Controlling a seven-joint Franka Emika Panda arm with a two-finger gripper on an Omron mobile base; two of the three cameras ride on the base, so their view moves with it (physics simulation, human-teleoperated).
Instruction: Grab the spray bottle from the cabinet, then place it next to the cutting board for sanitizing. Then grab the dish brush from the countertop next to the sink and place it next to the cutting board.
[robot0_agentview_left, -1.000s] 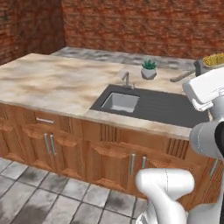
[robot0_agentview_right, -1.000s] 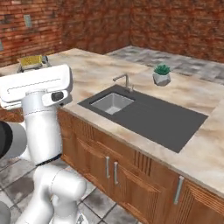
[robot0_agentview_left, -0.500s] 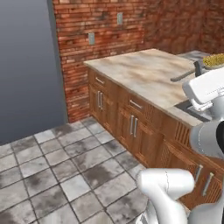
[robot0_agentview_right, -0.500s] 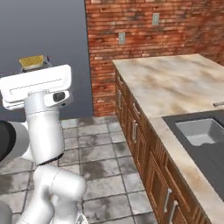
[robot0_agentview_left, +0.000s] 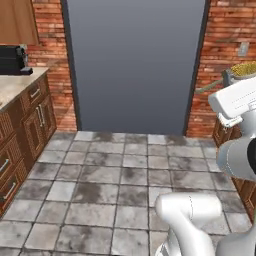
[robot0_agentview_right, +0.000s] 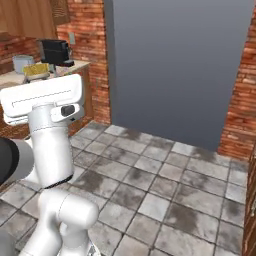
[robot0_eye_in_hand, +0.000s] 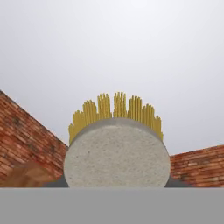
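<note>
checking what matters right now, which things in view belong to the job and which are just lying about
Job in hand:
- grey-handled, yellow-bristled dish brush, carried up at the arm's end

Just lying about:
- black boxy coffee machine
- small grey metal thing
- tall flat grey panel

Just ahead of the hand, the dish brush (robot0_eye_in_hand: 117, 154) shows a rough, matt, stone-grey round back fringed with stiff yellow bristles.
</note>
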